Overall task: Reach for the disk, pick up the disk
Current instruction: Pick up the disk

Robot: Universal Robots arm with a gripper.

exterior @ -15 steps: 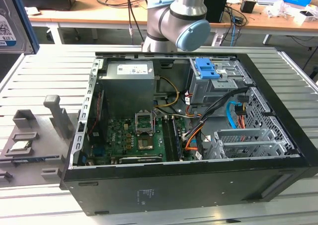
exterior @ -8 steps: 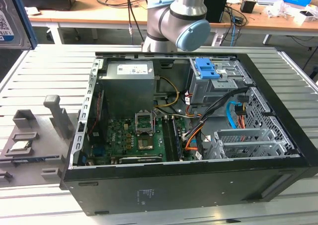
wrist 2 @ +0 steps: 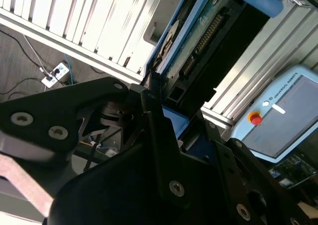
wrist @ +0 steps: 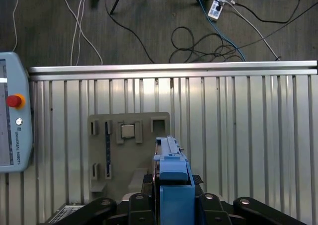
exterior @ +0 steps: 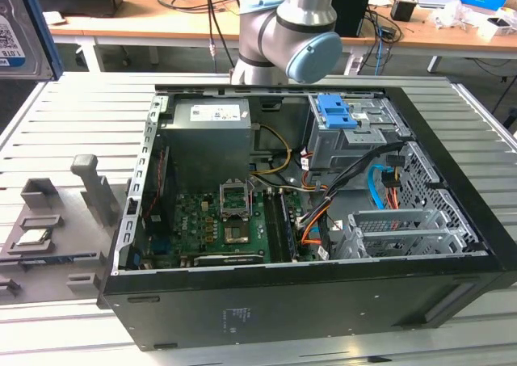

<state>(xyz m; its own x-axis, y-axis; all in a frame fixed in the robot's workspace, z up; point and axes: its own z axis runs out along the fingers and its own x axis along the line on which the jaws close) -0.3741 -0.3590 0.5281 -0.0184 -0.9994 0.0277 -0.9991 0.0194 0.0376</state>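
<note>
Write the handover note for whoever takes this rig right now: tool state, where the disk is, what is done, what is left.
Tool: shut on the disk, gripping it across its blue side rail.
Disk: held on edge, clear of the slatted table, above the edge of the grey fixture plate that carries the processor chip. In the exterior view it sits at the top of that view's left edge, well away from the open computer case.
Done: reach and grasp; the disk looks lifted.
Left: nothing of the pick-up appears outstanding.
</note>
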